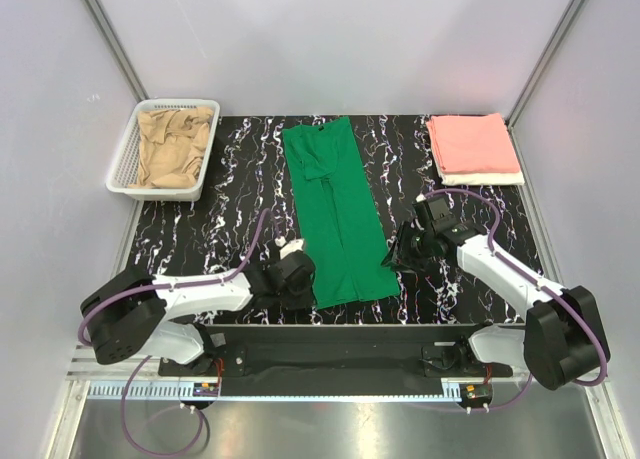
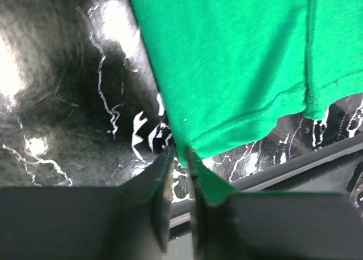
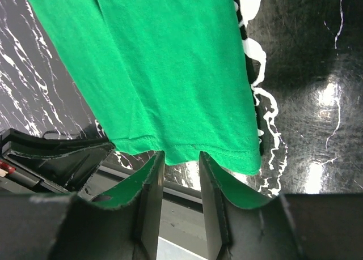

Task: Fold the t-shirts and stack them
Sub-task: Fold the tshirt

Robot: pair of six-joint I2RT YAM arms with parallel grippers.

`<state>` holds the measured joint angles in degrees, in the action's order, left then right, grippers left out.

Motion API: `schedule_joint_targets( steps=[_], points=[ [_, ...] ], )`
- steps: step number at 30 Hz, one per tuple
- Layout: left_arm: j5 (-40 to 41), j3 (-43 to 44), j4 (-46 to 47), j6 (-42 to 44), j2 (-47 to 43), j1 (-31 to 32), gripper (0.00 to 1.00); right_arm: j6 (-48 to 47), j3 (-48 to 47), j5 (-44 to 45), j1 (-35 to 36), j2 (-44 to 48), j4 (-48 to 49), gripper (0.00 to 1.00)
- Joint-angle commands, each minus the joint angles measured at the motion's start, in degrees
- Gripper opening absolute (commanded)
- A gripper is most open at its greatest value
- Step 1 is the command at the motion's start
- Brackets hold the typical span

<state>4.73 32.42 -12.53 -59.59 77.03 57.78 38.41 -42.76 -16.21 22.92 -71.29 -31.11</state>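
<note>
The bright green cloth t-shirt [image 1: 335,209] lies flat in the middle of the black white-veined counter [image 1: 240,169]. It is folded lengthwise into a long narrow strip, with the collar at the far end and the hem towards the arms. That shape suggests the side folds are done and the end-to-end fold is the step in hand, which would explain why both arms sit at the two near corners.

The left tool [image 2: 180,175] stands narrow, and the hem's left corner runs down into the slit between its fingers, so it looks pinched on the cloth. The right tool [image 3: 181,175] is part-open. Its fingertips are at the hem edge near the right corner, but nothing is clamped between them.

At the far right a folded salmon pink t-shirt [image 1: 472,144] rests squarely on a folded white t-shirt [image 1: 485,179], probably the start of the stack. A crumpled tan-beige t-shirt [image 1: 175,149] waits in the white plastic mesh basket [image 1: 125,164] at the far left, well apart from the work.

No brand, label or print can be read on any shirt, the basket or the arms.
</note>
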Motion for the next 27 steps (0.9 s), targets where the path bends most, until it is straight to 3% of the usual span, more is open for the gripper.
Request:
schedule_joint_targets(
  steps=[1, 4, 12, 17, 27],
  points=[
    [0.9, 1.5, -2.0, 1.1, 0.4, 0.1, 0.14, 0.0, 1.0, -0.9, -0.2, 0.1, 1.1, 0.39],
    [1.2, 4.6, -6.9, 4.1, 1.4, -0.3, 0.0, -0.1, 2.2, -1.3, -0.2, -0.2, 1.1, 0.4],
    [4.6, 3.4, -16.8, 9.2, -3.2, -2.1, 0.0, 0.9, 4.8, -3.5, 1.1, 0.4, 1.3, 0.45],
    [4.1, -0.4, -17.7, 10.8, -7.7, -4.8, 0.0, 4.7, 7.4, -6.4, 4.2, 0.8, 7.5, 0.46],
    [2.9, -3.9, -19.9, 15.4, -16.7, -13.0, 0.01, 11.6, 6.6, -5.6, 15.3, -9.5, 18.0, 0.44]
  ],
)
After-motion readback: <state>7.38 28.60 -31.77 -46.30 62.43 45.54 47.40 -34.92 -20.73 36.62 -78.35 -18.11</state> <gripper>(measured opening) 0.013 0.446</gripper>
